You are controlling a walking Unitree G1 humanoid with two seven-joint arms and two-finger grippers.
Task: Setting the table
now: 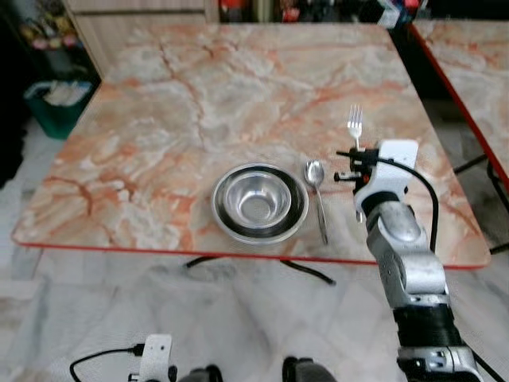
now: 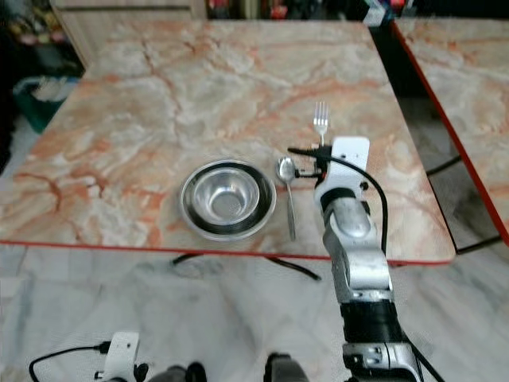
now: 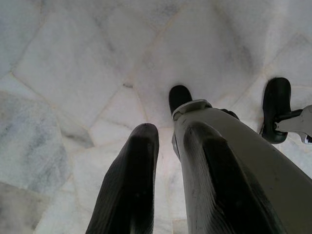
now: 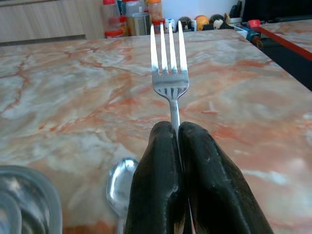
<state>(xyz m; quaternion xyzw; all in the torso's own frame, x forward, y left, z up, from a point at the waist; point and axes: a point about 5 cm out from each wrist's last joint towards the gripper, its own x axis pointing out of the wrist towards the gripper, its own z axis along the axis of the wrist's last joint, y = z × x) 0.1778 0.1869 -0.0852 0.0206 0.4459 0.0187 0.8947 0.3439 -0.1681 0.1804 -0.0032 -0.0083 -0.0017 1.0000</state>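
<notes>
From the head, a marble bench with a red edge lies ahead, its near edge running just below a steel bowl. The bowl sits near that front edge, about midway along it. A spoon lies just beside the bowl on its right, apart from it, bowl end pointing away from the robot and handle end close to the front edge. The right arm reaches over the near right part of the bench, and the right hand holds a fork with tines pointing away, to the right of the spoon. The far and left stretches of the bench are bare marble. A second bench stands to the right across a narrow gap. A green bin stands on the floor off the left corner.

The left wrist view looks down on pale floor tiles; the left hand hangs low, its fingers slightly parted and holding nothing, with the robot's dark feet beyond.

The right wrist view shows both right fingers pressed together on the fork's handle, tines up above the bench. The spoon's bowl lies just beside the fingers, the steel bowl's rim at the picture's corner. Jars line the far edge.
</notes>
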